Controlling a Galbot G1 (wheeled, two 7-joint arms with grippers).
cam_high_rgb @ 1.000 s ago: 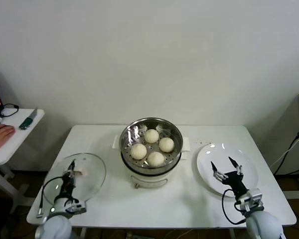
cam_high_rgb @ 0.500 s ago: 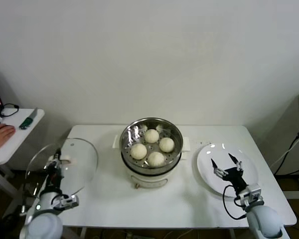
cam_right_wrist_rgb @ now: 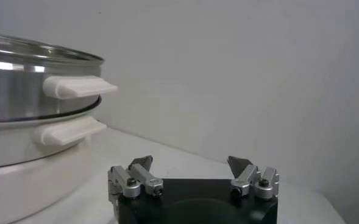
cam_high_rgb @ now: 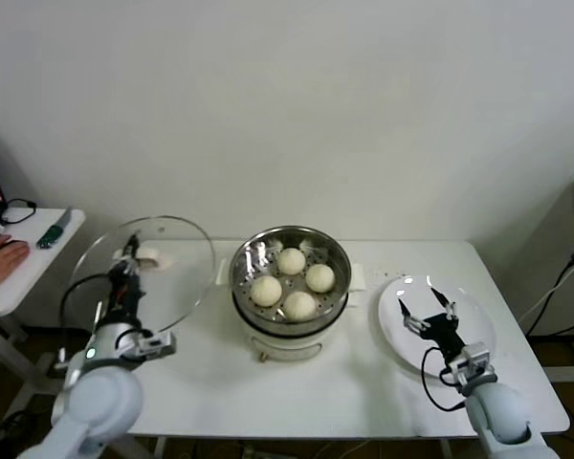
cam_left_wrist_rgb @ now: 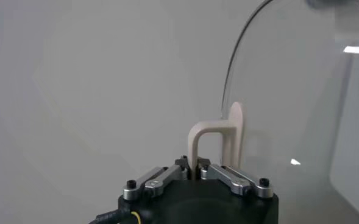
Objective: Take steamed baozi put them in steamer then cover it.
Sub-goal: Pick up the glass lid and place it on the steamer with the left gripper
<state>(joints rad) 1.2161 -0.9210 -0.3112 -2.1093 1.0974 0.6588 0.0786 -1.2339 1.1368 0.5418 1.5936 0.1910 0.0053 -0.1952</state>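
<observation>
At nine o'clock from the steamer (cam_high_rgb: 290, 280), the left tool (cam_high_rgb: 127, 271) pinches the tilted cover (cam_high_rgb: 143, 271) by its handle (cam_high_rgb: 148, 255) and could clip the rim or swing loose, while the right tool (cam_high_rgb: 427, 311) gapes empty over the plate (cam_high_rgb: 471, 335).

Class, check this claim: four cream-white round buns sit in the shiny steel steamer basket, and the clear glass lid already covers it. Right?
Not quite. The four cream-white round buns are in the shiny steel steamer basket, but the clear glass lid isn't on it; the head view shows the left end effector holding it up beside the basket.
</observation>
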